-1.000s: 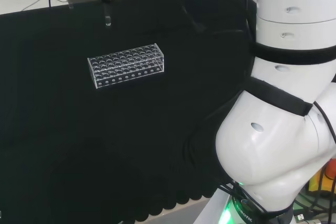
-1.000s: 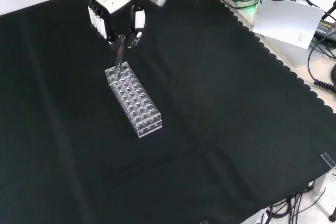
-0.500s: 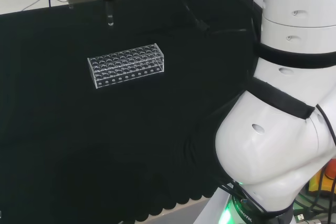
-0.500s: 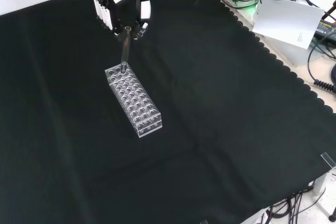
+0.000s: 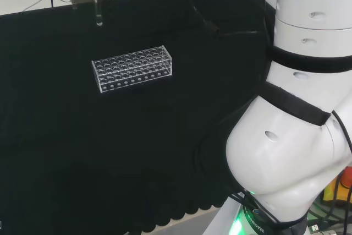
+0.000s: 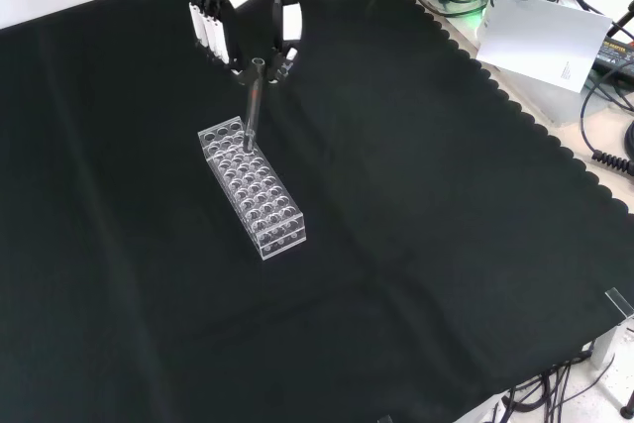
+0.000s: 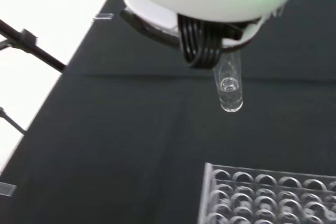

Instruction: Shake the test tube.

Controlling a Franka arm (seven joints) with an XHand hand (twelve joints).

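Hand: the hand (image 6: 243, 17) sits at the upper left of the front view, its fingers (image 6: 288, 27) curled in around the top of the test tube (image 6: 254, 101), pinching it near the rim.
Test tube: hangs nearly upright from the hand, lifted clear of the rack; in the head view it shows at the upper left (image 5: 99, 15), above and to the left of the rack.
Rack: the clear test tube rack (image 6: 252, 186) lies on the black cloth (image 6: 426, 245) left of centre in the front view; the tube's lower end hangs over its far end.
Contents: the wrist view shows the tube's rounded bottom (image 7: 230, 92); I cannot tell whether it holds liquid.
Step in hand: judged to be the shake itself, with the tube already free.
Doing it well: keep the pinch closed, swing in short side-to-side strokes, hold the tube's tip above the rack's top, and keep it close to upright so nothing spills.
Writing: no label or mark readable on the tube or rack.
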